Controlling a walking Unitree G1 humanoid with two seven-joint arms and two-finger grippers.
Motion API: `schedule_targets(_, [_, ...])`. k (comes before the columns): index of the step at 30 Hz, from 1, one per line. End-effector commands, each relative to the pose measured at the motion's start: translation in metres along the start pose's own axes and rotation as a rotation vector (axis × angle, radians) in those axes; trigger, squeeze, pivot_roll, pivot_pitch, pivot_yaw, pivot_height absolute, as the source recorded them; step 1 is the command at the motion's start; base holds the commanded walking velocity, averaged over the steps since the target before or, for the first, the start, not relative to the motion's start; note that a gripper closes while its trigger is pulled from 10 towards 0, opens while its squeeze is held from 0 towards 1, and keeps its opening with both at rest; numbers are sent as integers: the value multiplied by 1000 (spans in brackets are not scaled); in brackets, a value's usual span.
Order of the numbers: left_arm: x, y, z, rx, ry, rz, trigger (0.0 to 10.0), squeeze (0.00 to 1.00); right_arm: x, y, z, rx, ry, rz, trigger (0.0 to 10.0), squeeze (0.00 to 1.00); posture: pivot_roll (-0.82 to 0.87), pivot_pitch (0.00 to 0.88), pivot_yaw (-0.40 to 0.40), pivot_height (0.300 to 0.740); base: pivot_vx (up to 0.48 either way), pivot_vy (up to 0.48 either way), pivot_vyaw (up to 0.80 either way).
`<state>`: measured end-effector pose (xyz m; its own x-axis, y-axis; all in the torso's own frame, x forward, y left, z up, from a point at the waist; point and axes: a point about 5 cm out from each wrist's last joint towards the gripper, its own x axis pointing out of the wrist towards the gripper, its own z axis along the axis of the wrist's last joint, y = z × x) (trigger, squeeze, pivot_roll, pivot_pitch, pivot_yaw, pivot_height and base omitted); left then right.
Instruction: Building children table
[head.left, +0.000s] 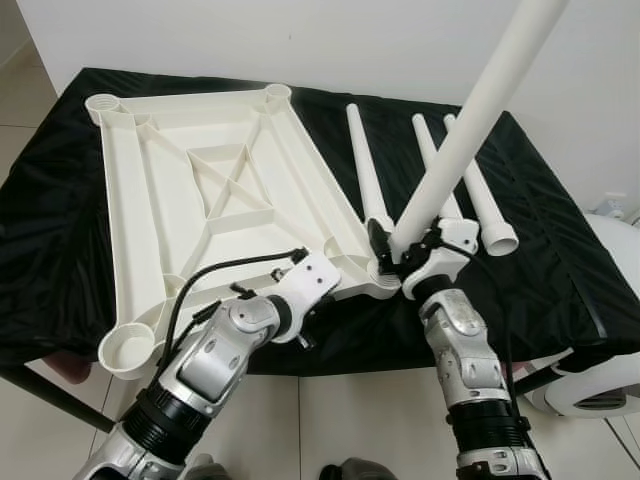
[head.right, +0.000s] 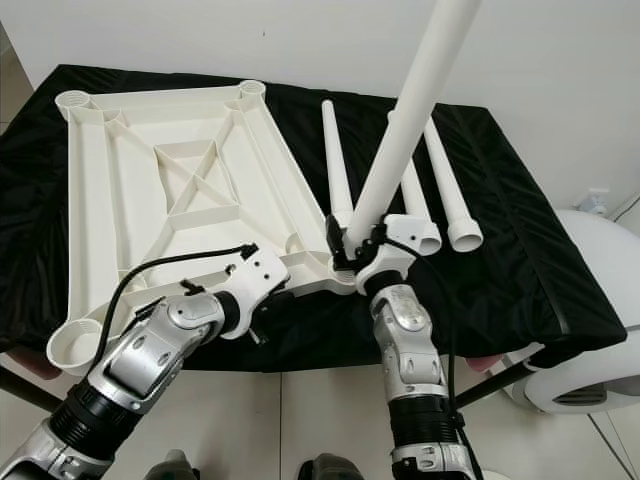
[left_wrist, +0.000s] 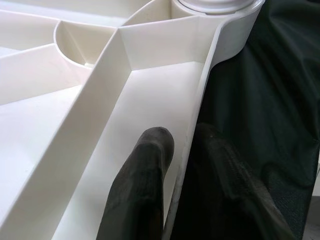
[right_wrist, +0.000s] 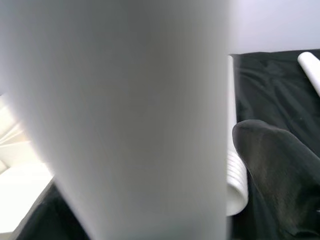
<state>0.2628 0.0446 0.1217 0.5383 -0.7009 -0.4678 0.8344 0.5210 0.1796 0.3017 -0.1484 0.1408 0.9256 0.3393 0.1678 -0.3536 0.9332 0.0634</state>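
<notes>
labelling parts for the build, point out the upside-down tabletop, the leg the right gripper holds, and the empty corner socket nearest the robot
tabletop (head.left: 228, 190): left eye view, centre cross rib.
held leg (head.left: 470, 130): left eye view, mid shaft.
near corner socket (head.left: 128, 350): left eye view, round cup's rim.

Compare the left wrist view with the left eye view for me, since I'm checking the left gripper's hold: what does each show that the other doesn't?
Left wrist view alone: one black finger inside the tabletop's rim wall, the other outside it, against the black cloth.

Left eye view alone: the right gripper clamping an upright leg, three spare legs lying on the cloth, and the floor.

Both: the upturned white tabletop and the leg seated in its near corner socket.
</notes>
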Motion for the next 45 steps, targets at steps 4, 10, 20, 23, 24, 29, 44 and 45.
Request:
schedule_targets(4, [6, -17, 0, 5, -6, -117, 10000, 0, -8, -10, 1, -35, 35, 202, 10000, 0, -4, 0, -95, 740, 0, 0, 0])
schedule_targets(10, [7, -17, 0, 11, -6, -122, 10000, 0, -15, -32, 2, -92, 122, 370, 10000, 0, -10, 0, -90, 740, 0, 0, 0])
schedule_targets(20, [8, -16, 2, 13, -10, -123, 10000, 0, -8, -45, 3, -142, 158, 424, 10000, 0, -15, 0, -84, 740, 0, 0, 0])
schedule_targets(23, [8, -15, 2, 13, -10, -117, 10000, 0, -4, -46, 4, -144, 158, 427, 10000, 0, -10, 0, -87, 740, 0, 0, 0])
schedule_targets(24, [8, -14, 2, 12, -10, -112, 10000, 0, -2, -47, 3, -139, 163, 437, 10000, 0, -10, 0, -87, 740, 0, 0, 0])
schedule_targets(29, [7, -12, 2, 8, -10, -105, 10000, 0, 1, -45, -1, -115, 184, 461, 0, 0, -6, 1, -92, 740, 0, 0, 0])
schedule_targets(44, [7, -12, 3, 2, -13, -100, 10000, 0, 2, -35, -11, -51, 188, 455, 10000, 0, -7, 13, -93, 740, 0, 0, 0])
schedule_targets(45, [7, -12, 3, 2, -13, -100, 10000, 0, 3, -32, -10, -46, 178, 443, 10000, 0, -7, 13, -93, 740, 0, 0, 0])
